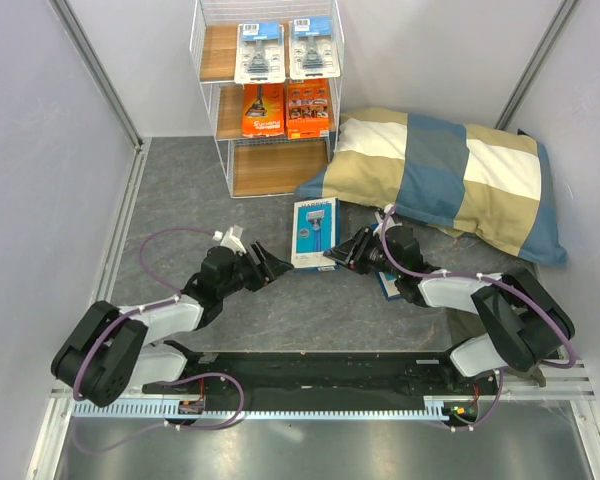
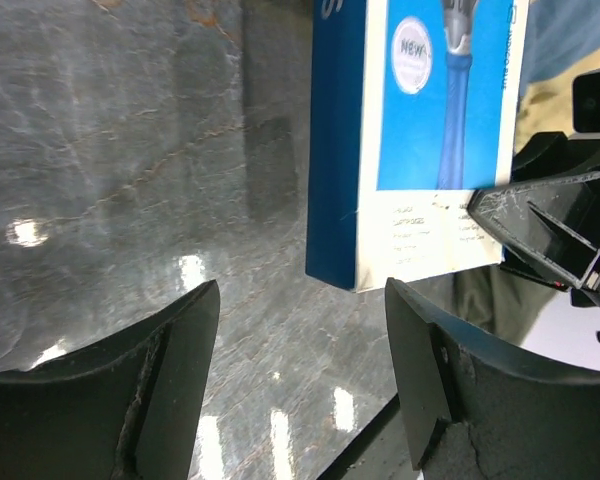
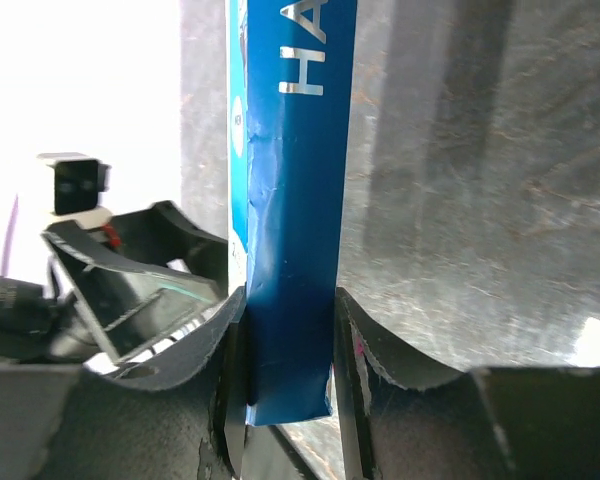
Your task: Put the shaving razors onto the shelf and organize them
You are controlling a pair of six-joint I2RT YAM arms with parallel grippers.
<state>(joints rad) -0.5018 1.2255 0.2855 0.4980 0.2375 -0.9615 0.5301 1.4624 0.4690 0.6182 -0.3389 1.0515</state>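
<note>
The white wire shelf (image 1: 208, 100) stands at the back. Two clear blister razor packs (image 1: 260, 52) sit on its top tier and two orange packs (image 1: 264, 110) on the middle tier. A blue razor box (image 1: 314, 233) is held up off the table in front of the shelf. My right gripper (image 1: 346, 252) is shut on its near right corner; the wrist view shows the box edge (image 3: 288, 250) clamped between the fingers. My left gripper (image 1: 278, 266) is open and empty just left of the box (image 2: 420, 140). Another blue box (image 1: 387, 286) lies mostly hidden under my right arm.
A blue-and-beige checked pillow (image 1: 460, 175) lies at the right back, next to the shelf. The shelf's bottom tier (image 1: 278, 168) holds nothing. Grey walls close in on both sides.
</note>
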